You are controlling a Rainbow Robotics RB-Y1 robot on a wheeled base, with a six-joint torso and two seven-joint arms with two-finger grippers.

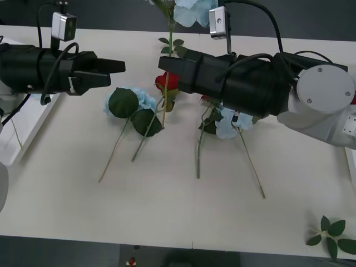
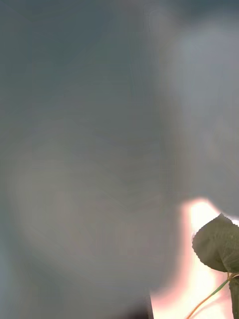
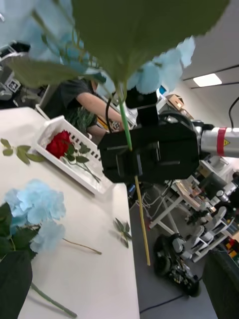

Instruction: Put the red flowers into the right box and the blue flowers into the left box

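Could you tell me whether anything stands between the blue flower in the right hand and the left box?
Yes. The right hand holds the blue flower upright over mid-table, and the left hand with its arm hangs across the direct line to the left box.

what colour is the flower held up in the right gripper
Pale blue; the blue flower in the right gripper shows best in the left wrist view.

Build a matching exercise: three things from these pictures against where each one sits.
Things:
1. upright blue flower
2. red rose in the left wrist view
3. leaf sprig

Places:
A. loose near the table's front right corner
B. inside the white box
C. stem clamped in the right gripper

Pairs: 1-C, 2-B, 3-A
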